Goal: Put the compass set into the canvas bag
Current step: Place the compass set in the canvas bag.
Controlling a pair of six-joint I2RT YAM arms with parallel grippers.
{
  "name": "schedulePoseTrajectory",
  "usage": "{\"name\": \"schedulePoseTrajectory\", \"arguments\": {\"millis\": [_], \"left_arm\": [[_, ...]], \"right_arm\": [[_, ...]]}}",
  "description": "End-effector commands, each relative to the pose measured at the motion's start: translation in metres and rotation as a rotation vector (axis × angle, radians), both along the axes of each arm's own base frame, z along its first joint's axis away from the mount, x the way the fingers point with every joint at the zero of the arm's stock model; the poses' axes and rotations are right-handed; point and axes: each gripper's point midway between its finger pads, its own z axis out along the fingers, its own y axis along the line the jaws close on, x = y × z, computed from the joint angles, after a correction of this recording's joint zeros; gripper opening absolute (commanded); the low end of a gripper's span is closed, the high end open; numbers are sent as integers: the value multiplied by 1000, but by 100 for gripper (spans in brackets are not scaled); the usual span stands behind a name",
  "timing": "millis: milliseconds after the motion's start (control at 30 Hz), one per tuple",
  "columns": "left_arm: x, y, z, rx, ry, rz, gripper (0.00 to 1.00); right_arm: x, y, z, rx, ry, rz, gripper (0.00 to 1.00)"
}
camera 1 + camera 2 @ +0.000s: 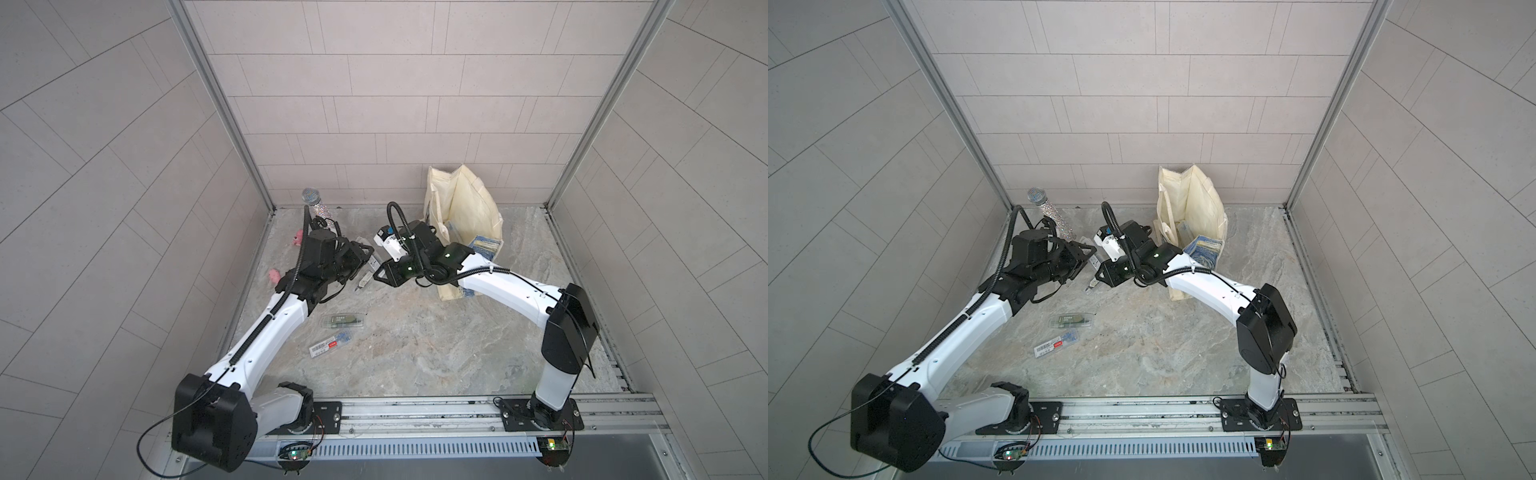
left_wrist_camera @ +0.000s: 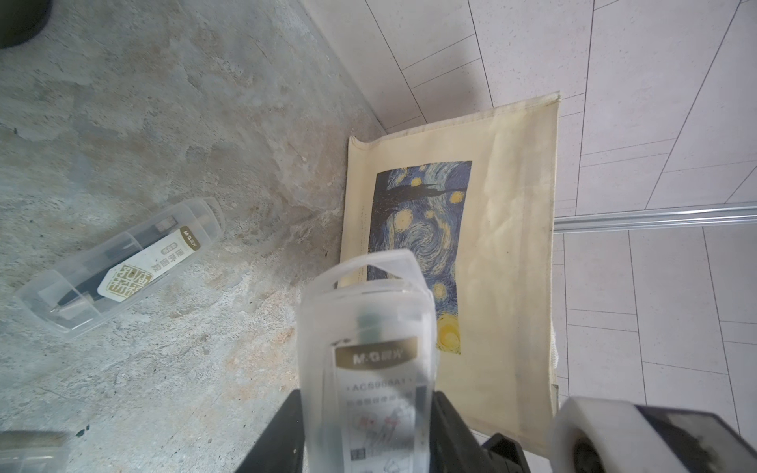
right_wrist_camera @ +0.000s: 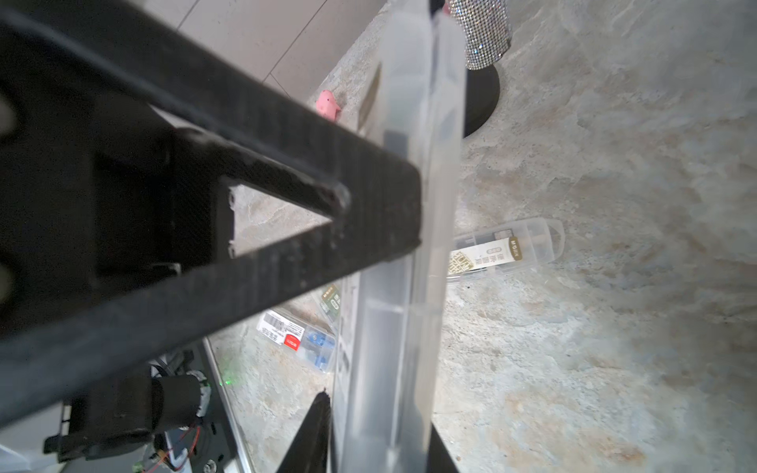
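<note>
The left arm (image 1: 286,320) and right arm (image 1: 511,286) wear white shells with boxy black joint housings. Ribbed black cable conduit (image 1: 249,341) lines the left arm. Screws dot the black base plates (image 1: 513,419). The left gripper (image 2: 366,395) has black, triangle-framed fingers (image 3: 381,213).

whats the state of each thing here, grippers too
compass set: gripped by both grippers
left gripper: shut on it
right gripper: shut on it
canvas bag: upright, mouth open
spare compass case: lying flat, closed
glitter microphone: standing upright
</note>
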Motion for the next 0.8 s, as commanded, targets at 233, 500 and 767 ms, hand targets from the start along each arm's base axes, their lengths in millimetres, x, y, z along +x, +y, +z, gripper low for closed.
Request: {"name": "schedulePoseTrajectory", "arguments": {"millis": [233, 500, 767], "left_arm": [[0, 0, -15, 19, 27, 1, 45], [-11, 33, -9, 267, 43, 37, 78], [-17, 65, 19, 348, -53, 122, 81]], "right_arm": [[-4, 1, 12, -2, -53, 25, 12], [-10, -16, 27, -39, -96, 11, 10], [-19, -42, 43, -75, -142, -7, 8]]}}
